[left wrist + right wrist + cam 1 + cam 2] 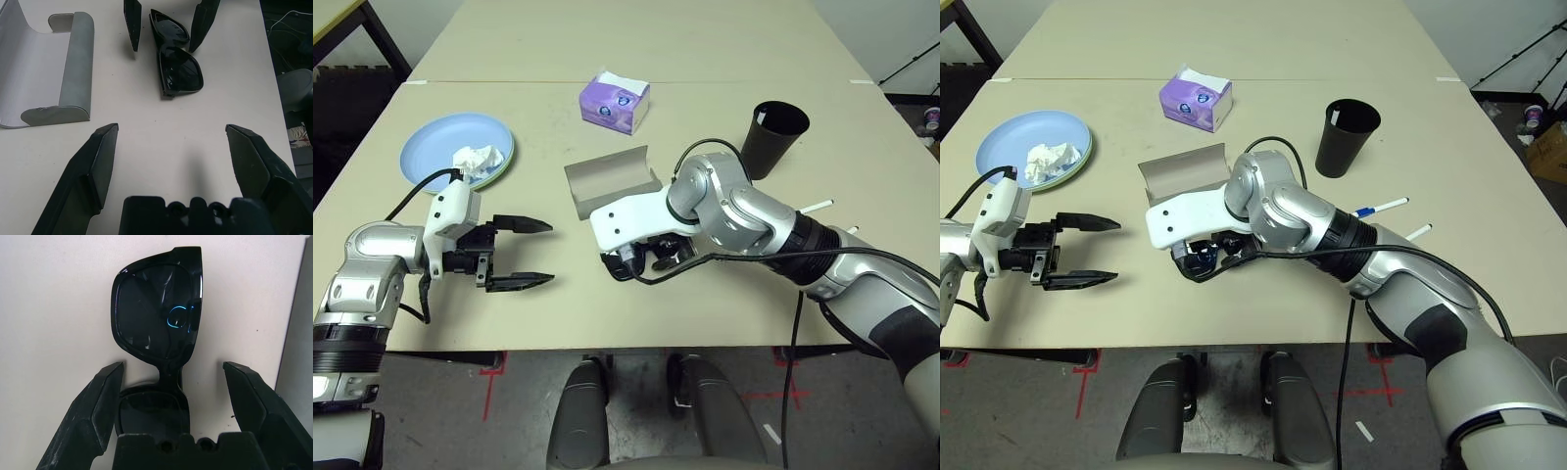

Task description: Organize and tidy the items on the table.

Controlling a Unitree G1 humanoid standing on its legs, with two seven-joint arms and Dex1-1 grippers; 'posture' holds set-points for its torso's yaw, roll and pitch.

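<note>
We see the right claw [171, 377] spread wide, pointing down over the black sunglasses [156, 318], a finger on either side of the frame, nothing pinched. The left claw [521, 253] hangs spread too, to the left. Just beyond the sunglasses lies the open grey case [610, 178]; farther right stands the black cup [773, 137]; far left, the plate [435, 142] holds a tissue [477, 159].
</note>
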